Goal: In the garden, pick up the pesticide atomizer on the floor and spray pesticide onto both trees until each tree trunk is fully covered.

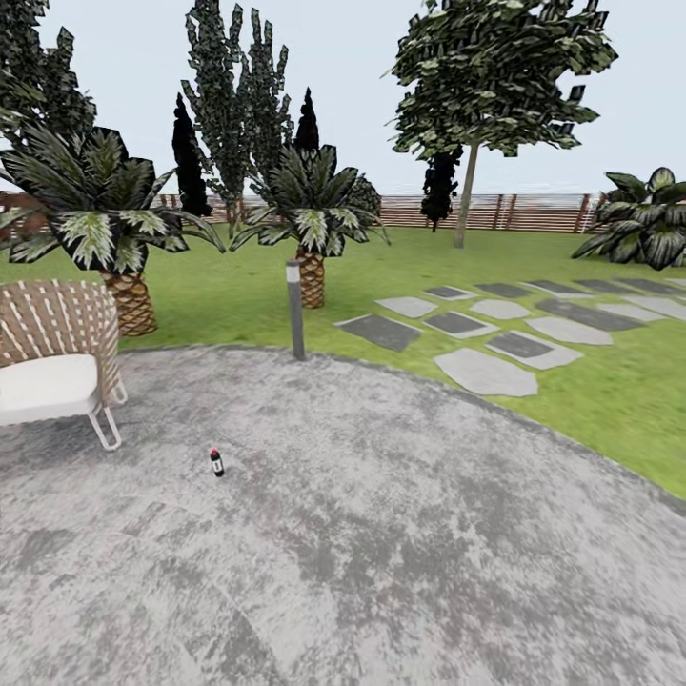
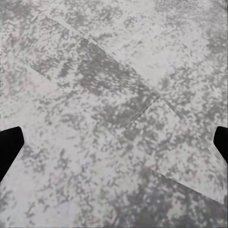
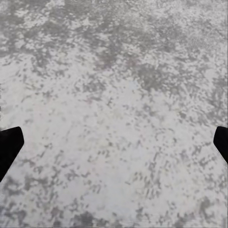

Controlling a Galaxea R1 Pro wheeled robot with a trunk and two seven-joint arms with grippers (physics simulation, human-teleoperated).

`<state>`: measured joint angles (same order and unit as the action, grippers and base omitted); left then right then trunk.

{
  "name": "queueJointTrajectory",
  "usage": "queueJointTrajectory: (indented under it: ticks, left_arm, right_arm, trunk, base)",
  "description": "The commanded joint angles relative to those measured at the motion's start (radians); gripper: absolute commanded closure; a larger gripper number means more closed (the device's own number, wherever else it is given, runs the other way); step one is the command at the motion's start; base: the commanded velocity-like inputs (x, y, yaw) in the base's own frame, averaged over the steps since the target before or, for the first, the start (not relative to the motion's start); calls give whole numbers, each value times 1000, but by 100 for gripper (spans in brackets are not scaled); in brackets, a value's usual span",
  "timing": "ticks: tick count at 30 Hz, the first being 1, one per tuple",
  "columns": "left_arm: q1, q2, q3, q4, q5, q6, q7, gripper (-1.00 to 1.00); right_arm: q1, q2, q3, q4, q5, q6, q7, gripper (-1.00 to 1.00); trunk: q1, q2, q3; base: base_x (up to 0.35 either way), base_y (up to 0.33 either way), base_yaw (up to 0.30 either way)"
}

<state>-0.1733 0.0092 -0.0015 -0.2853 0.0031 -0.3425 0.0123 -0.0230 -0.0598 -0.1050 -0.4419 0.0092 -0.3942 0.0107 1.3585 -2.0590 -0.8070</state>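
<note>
In the left wrist view the left gripper (image 2: 114, 142) shows as two black fingers (image 2: 9, 147) at opposite borders of the picture, set wide apart with nothing between them but mottled grey paving (image 2: 114, 95), crossed by a few faint straight seams. The right gripper (image 3: 114, 142) looks the same in its own wrist view: dark fingers (image 3: 9, 145) spread wide, empty, over unbroken speckled grey ground (image 3: 114, 104). In the head view, that ground is a broad round paved patio (image 1: 381, 534), bare across most of its width. The pesticide atomizer (image 1: 216, 462), a small dark bottle with a red top, stands upright on this paving rather than on grass, left of centre and well clear of everything. Nearest to it is a wicker chair (image 1: 52, 353) with a white cushion at the patio's left border. The patio's curved edge meets the lawn (image 1: 238, 295) along an arc, and a short grey lamp post (image 1: 295, 310) stands right on that edge. Beyond it, two low striped palms (image 1: 310, 224) and (image 1: 100, 205) rise from the grass, with dark columnar trees behind. To the right, grey stepping slabs (image 1: 486, 372) lead across the open lawn. Further back, a tall tree (image 1: 495, 67) with a thin grey-tan trunk (image 1: 466, 200) stands near the brown slat fence (image 1: 534, 211), with open grass around it.
</note>
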Motion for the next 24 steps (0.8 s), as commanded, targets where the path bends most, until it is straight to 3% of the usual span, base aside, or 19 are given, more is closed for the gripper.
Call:
queueJointTrajectory:
  ticks: [1, 14, 24]
  left_arm:
    - [0, 0, 0, 0, 0, 0, 0, -100]
    - [0, 0, 0, 0, 0, 0, 0, -100]
    - [0, 0, 0, 0, 0, 0, 0, -100]
  right_arm:
    - [0, 0, 0, 0, 0, 0, 0, -100]
    - [0, 0, 0, 0, 0, 0, 0, -100]
    - [0, 0, -1, 0, 0, 0, 0, -100]
  trunk:
    - [0, 0, 0]
    - [0, 0, 0]
    - [0, 0, 0]
  base:
    - [339, 0, 145]
    - [339, 0, 259]
    - [339, 0, 41]
